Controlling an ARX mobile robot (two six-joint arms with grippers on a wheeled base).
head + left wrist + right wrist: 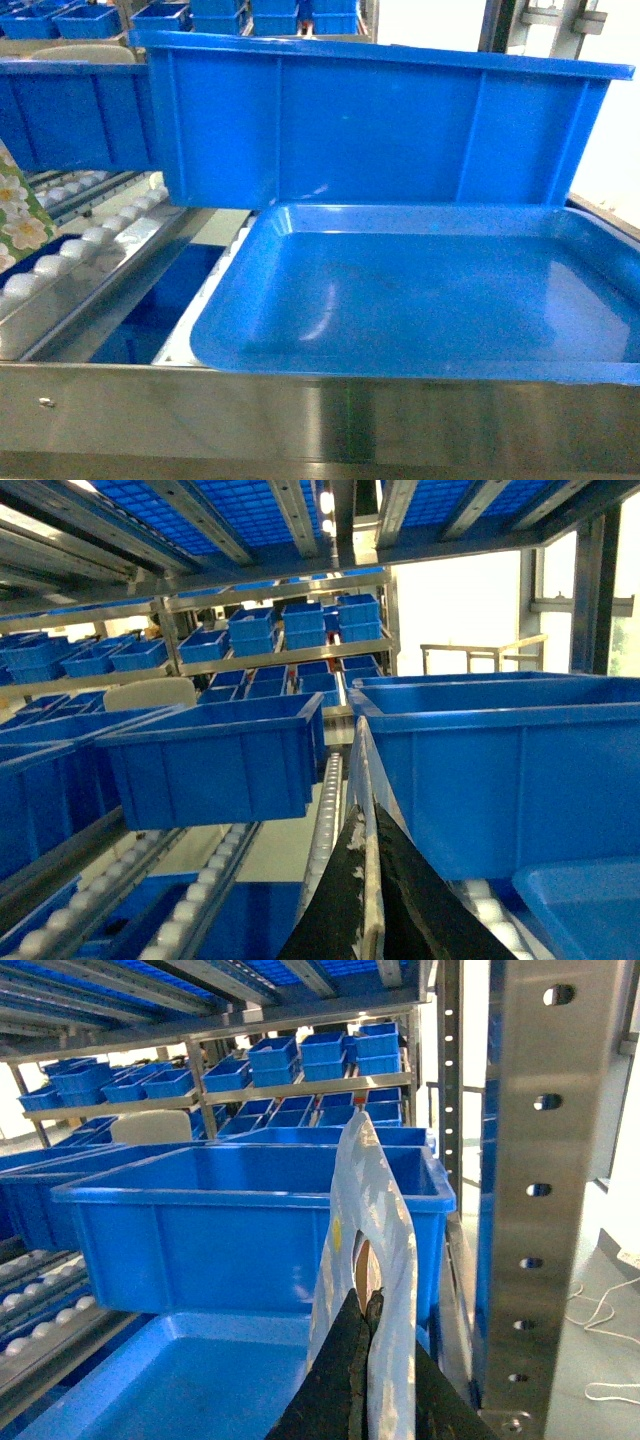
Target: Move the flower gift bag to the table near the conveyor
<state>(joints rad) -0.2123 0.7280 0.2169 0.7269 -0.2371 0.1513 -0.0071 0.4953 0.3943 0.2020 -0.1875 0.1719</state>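
One flower gift bag [15, 215] shows in the head view, only as a sliver at the far left edge: white blossoms on green, hanging in front of the conveyor [90, 240]. Whether it touches the rollers cannot be told. Two rows of small white rollers run back along that lane.

In the middle of the view lies one shallow blue tray [420, 300], its near rim just behind a steel front rail [320, 420]. Directly behind the tray stands one deep blue bin [380, 130], and a second bin [70, 110] sits to its left on the roller lane. Smaller blue bins crowd the shelves further back; they are too many and too cut off to count.

The left hand [365, 900] is clenched — its two dark fingers press together on a thin pale edge [362, 780] that rises straight up between them, seen edge-on. Whether that edge belongs to the flowered bag cannot be told from this view.

The right hand [362, 1360] is clenched too, pinching the lower part of one pale, silvery-white bag [375, 1200] that stands upright above the fingers. It hangs over the tray, in front of the deep bin. A cut-out hole shows in the bag just above the grip. One steel upright [550, 1160] with a column of holes stands to the right.
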